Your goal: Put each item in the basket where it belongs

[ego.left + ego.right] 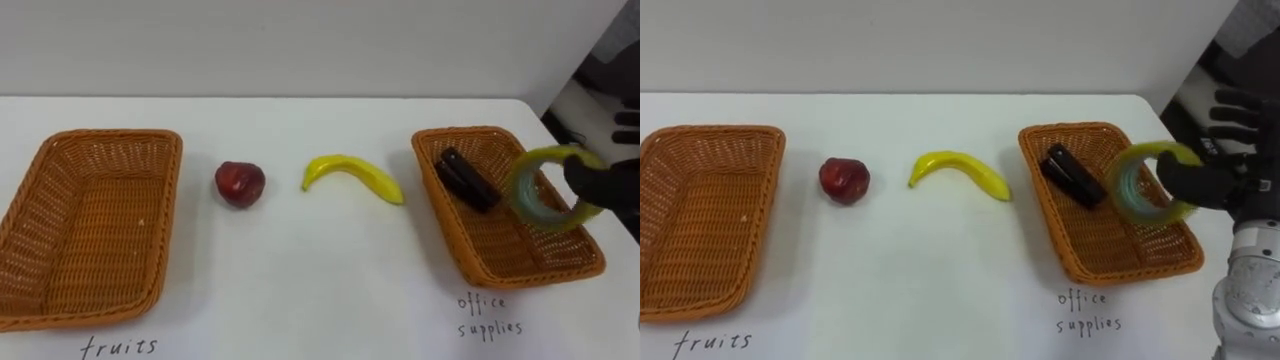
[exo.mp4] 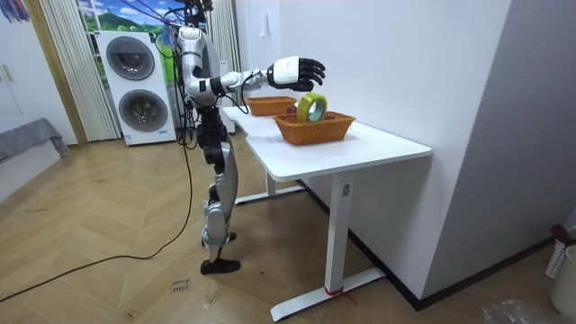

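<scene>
A yellow-green tape ring (image 1: pixel 545 187) stands upright in the air over the right half of the office supplies basket (image 1: pixel 470 255). It hangs around the thumb of my right hand (image 1: pixel 1230 185), whose other fingers (image 1: pixel 1238 112) are spread straight above it. In the room view the right hand (image 2: pixel 297 70) is held over the tape ring (image 2: pixel 311 107) and the basket (image 2: pixel 315 129). A black stapler (image 1: pixel 466 180) lies in that basket. A red apple (image 1: pixel 240 183) and a yellow banana (image 1: pixel 352 175) rest on the white table (image 1: pixel 300 280) between the baskets. The fruits basket (image 1: pixel 60 290) on the left is empty.
Handwritten labels mark the table's front edge below each basket. The table's right edge runs close to the office supplies basket. I stand at the table's long side, with washing machines (image 2: pixel 139 85) behind me.
</scene>
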{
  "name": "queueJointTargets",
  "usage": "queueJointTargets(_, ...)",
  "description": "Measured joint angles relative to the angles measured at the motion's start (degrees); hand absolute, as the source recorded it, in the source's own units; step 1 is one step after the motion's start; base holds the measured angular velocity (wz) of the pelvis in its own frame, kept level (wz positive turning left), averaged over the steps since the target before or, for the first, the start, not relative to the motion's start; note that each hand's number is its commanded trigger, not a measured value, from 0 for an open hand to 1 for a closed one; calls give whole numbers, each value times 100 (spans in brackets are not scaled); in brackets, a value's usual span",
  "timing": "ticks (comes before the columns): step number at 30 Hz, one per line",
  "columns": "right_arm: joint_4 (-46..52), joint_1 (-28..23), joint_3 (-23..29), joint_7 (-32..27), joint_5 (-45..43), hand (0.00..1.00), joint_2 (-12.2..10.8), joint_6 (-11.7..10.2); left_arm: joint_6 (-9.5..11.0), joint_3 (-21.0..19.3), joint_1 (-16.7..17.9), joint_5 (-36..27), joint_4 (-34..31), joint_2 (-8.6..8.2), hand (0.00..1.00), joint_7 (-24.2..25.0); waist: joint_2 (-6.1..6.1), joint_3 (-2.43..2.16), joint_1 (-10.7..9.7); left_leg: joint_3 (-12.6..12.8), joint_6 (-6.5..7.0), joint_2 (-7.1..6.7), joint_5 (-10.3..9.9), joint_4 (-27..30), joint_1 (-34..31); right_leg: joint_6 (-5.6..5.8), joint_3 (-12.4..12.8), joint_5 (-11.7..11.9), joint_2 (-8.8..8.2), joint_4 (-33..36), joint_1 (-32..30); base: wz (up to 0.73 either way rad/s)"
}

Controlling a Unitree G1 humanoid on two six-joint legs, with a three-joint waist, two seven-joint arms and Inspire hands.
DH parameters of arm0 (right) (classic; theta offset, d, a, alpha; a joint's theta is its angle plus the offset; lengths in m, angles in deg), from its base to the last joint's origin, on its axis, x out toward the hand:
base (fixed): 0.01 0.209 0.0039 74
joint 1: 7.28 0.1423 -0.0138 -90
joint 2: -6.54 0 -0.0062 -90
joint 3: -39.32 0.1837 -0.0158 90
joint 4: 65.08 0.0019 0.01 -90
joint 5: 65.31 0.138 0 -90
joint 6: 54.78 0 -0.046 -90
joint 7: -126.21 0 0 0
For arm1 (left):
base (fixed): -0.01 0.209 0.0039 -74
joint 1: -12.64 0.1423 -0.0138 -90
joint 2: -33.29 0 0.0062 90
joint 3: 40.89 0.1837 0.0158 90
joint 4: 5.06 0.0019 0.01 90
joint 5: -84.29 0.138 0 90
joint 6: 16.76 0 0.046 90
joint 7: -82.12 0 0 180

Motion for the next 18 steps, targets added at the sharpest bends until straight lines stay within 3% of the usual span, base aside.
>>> queueJointTargets(10,0,2,0,16,-2,0,0,0,0,-1,1,-1,0,-4,0,0,48,18,25,0,0,1,0,-36,3,0,1,0,1,1,2,0)
queueJointTargets(18,0,2,0,23,4,0,0,0,1,-1,2,-1,0,-4,0,0,32,-4,23,0,0,-6,0,-25,6,0,5,0,4,3,-8,0)
